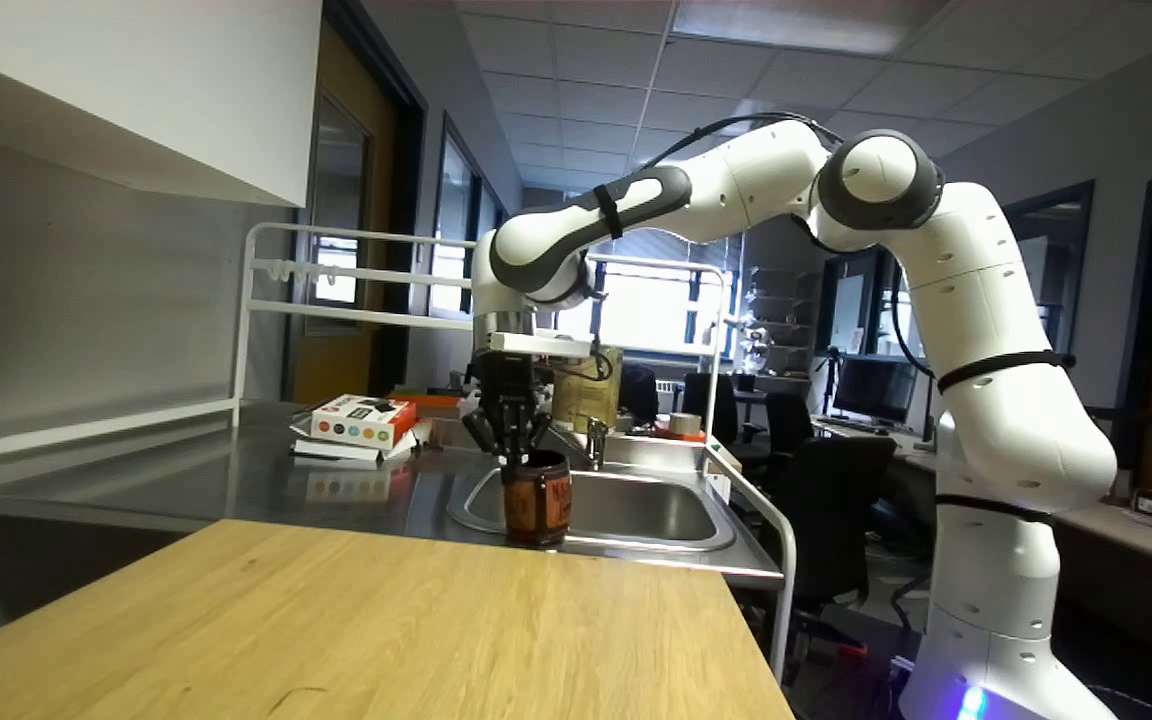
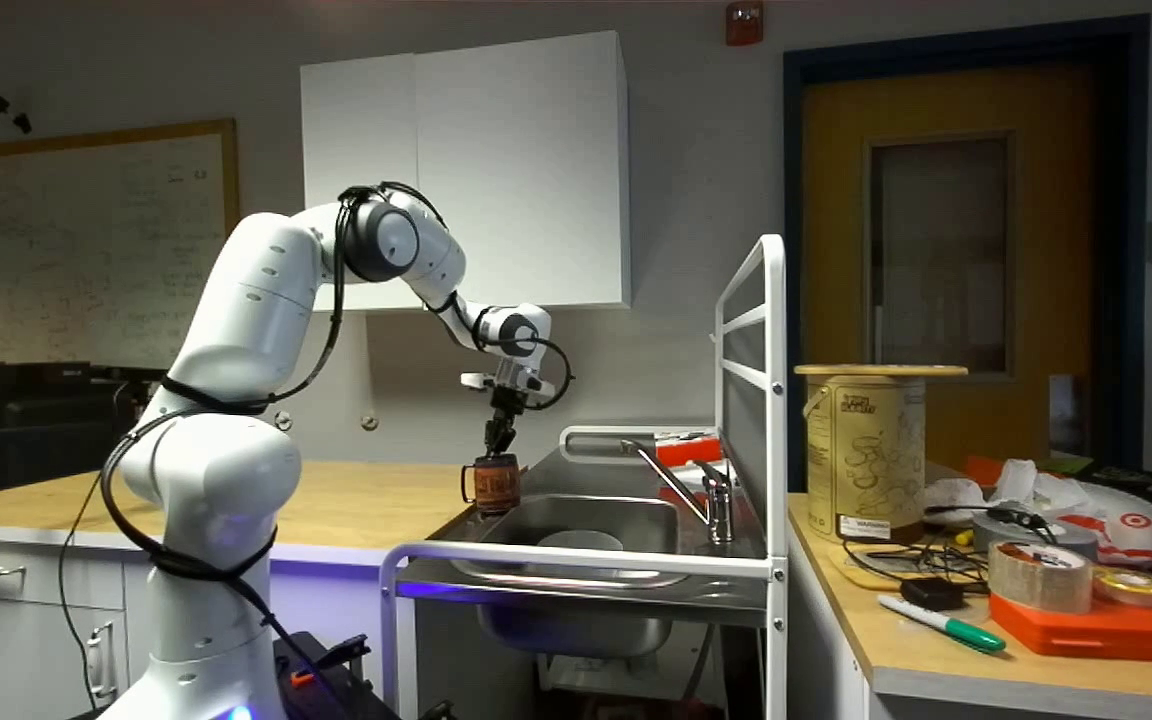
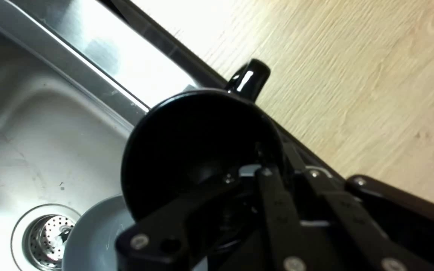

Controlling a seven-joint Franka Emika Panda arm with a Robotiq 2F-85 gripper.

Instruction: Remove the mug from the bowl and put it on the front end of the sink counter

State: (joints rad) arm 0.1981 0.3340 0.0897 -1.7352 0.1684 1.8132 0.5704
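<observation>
The dark brown mug (image 1: 539, 500) is upright over the narrow strip of the steel sink counter (image 2: 456, 530) between basin and wooden tabletop. It shows in both exterior views (image 2: 498, 484). Whether its base touches the steel I cannot tell. In the wrist view I look into the mug (image 3: 187, 143), its handle toward the tabletop. My gripper (image 1: 512, 462) is shut on the mug's wall, one finger inside the rim and one outside; it also shows in the wrist view (image 3: 277, 158). A grey bowl (image 3: 98, 237) lies in the basin, partly hidden by gripper and mug.
The recessed basin (image 1: 656, 505) with a drain (image 3: 49, 233) is beside the mug. A faucet (image 2: 716, 500) stands behind it. The wooden tabletop (image 1: 386, 620) borders the counter. A white tubular rack (image 2: 774, 400) rises at the back. A red and white box (image 1: 361, 420) lies farther along the counter.
</observation>
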